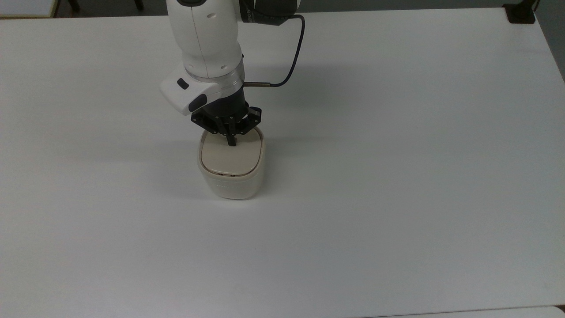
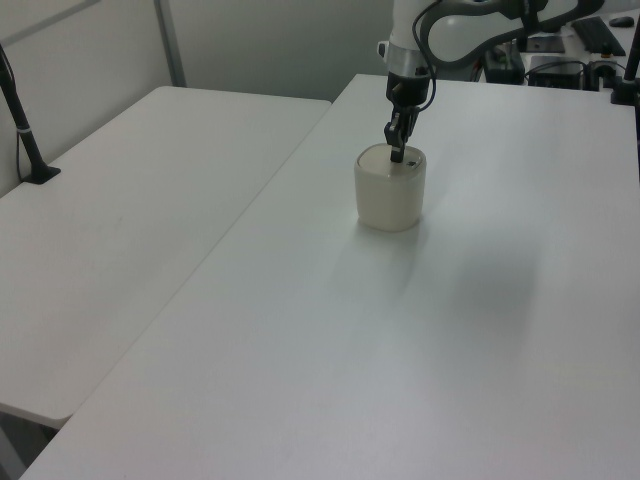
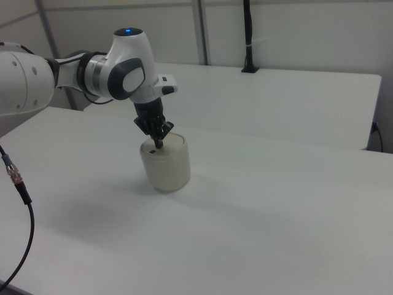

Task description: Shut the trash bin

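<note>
1. The trash bin point(image 1: 231, 176) stands upright on the white desk point(image 1: 397, 176), left of centre in the top view and toward the far half of the desk surface there.
2. In the left view the trash bin point(image 2: 390, 190) sits near the far end of the desk point(image 2: 400, 350), slightly toward the left view's left edge of the desk.
3. In the right view the trash bin point(image 3: 166, 166) is at the right view's left, on the near desk point(image 3: 258, 233).
4. Its beige lid point(image 1: 229, 157) lies flat in the rim of the cream-white body, level with the opening, so the bin is shut.
5. The small black button point(image 3: 151, 150) shows on the lid near its edge in the right view, just beside the tool's tip.
6. The tool point(image 1: 231, 142) points straight down from the white arm point(image 1: 207, 44), and its tip touches the far part of the lid in the top view.
7. The tool's two black fingers point(image 1: 231, 138) are pressed together into a single narrow point, with nothing pinched between them.
8. In the left view the tool point(image 2: 397, 155) rests on the top of the bin; in the right view the tool point(image 3: 159, 144) meets the lid at the right view's left side of the top.
9. A dark cable point(image 1: 295, 57) loops from the arm's wrist up toward the far edge of the top view.
10. A second white desk point(image 2: 120, 220) stands just beside the first one at the left view's left, with a black post point(image 2: 22, 130) clamped at its left edge.
</note>
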`<state>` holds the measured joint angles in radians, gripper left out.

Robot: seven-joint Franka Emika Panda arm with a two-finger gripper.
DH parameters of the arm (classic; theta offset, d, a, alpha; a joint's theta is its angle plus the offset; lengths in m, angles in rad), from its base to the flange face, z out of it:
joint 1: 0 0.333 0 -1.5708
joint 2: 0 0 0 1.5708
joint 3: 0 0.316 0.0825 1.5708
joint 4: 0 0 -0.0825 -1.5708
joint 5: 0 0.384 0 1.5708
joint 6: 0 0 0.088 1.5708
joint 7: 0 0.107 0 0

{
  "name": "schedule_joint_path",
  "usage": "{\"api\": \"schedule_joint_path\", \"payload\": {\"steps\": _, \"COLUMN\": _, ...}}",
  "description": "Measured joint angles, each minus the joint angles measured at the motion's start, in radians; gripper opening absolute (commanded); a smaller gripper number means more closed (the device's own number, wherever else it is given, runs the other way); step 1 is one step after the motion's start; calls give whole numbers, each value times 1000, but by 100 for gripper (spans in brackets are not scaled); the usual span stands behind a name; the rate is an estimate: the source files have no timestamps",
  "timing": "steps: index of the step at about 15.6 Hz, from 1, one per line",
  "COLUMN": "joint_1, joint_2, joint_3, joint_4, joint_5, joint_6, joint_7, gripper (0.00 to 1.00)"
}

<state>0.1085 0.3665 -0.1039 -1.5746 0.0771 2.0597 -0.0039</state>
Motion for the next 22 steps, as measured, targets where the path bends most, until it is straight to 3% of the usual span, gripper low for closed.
{"api": "schedule_joint_path", "payload": {"steps": 6, "joint_1": -5, "joint_2": -37, "joint_3": -5, "joint_4": 6, "joint_5": -1, "joint_6": -17, "joint_7": 0, "gripper": 3}}
{"api": "schedule_joint_path", "payload": {"steps": 7, "joint_1": -10, "joint_2": -61, "joint_3": -6, "joint_4": 10, "joint_5": -1, "joint_6": -45, "joint_7": 0, "gripper": 11}}
{"api": "schedule_joint_path", "payload": {"steps": 8, "joint_1": -16, "joint_2": -92, "joint_3": -6, "joint_4": 15, "joint_5": -1, "joint_6": -86, "joint_7": 0, "gripper": 26}}
{"api": "schedule_joint_path", "payload": {"steps": 9, "joint_1": -21, "joint_2": -126, "joint_3": -7, "joint_4": 17, "joint_5": -1, "joint_6": -135, "joint_7": -1, "gripper": 35}}
{"api": "schedule_joint_path", "payload": {"steps": 10, "joint_1": -25, "joint_2": -164, "joint_3": -7, "joint_4": 17, "joint_5": -4, "joint_6": -192, "joint_7": -2, "gripper": 54}}
{"api": "schedule_joint_path", "payload": {"steps": 11, "joint_1": -26, "joint_2": -198, "joint_3": -7, "joint_4": 17, "joint_5": -18, "joint_6": -247, "joint_7": -3, "gripper": 83}}
{"api": "schedule_joint_path", "payload": {"steps": 12, "joint_1": -25, "joint_2": -226, "joint_3": -6, "joint_4": 13, "joint_5": -37, "joint_6": -294, "joint_7": -4, "gripper": 98}}
{"api": "schedule_joint_path", "payload": {"steps": 17, "joint_1": -21, "joint_2": -322, "joint_3": -4, "joint_4": -64, "joint_5": -67, "joint_6": -366, "joint_7": -6, "gripper": 100}}
{"api": "schedule_joint_path", "payload": {"steps": 22, "joint_1": -24, "joint_2": -359, "joint_3": -4, "joint_4": -88, "joint_5": -68, "joint_6": -379, "joint_7": -6, "gripper": 100}}
